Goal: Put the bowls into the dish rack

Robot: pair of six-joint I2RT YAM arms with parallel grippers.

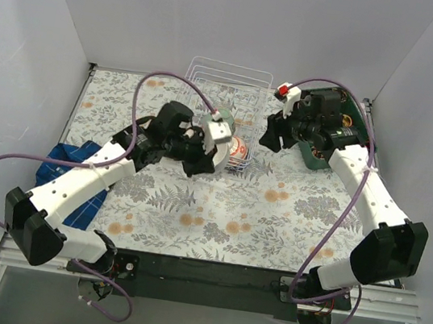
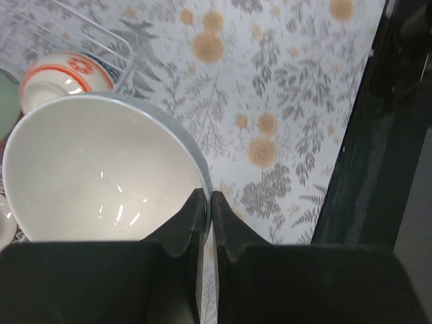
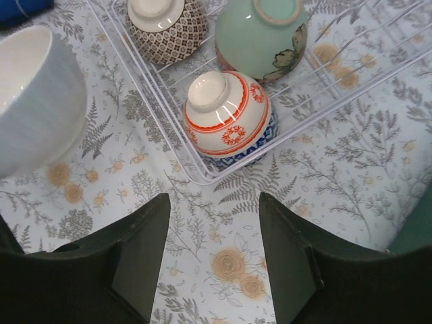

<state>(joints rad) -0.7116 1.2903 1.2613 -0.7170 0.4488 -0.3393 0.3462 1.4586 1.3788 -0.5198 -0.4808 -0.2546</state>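
My left gripper (image 2: pixel 207 202) is shut on the rim of a plain white bowl (image 2: pixel 101 175) with a pale grey-blue outside. It holds the bowl just left of the dish rack's (image 1: pixel 228 82) near corner, as the top view (image 1: pixel 222 156) shows. In the rack, an orange-red patterned bowl (image 3: pixel 226 118) lies upside down on a blue-and-white one (image 3: pixel 262 147). Behind them is a mint green bowl (image 3: pixel 260 34), and to their left a dark grey patterned bowl (image 3: pixel 165 27). My right gripper (image 3: pixel 214 229) is open and empty over the cloth, just to the right of the rack (image 3: pixel 169 145).
A dark green tray (image 1: pixel 315 156) lies under my right arm beside the rack. A blue cloth (image 1: pixel 65 164) lies at the left by my left arm. The table has a floral cover, with white walls on three sides.
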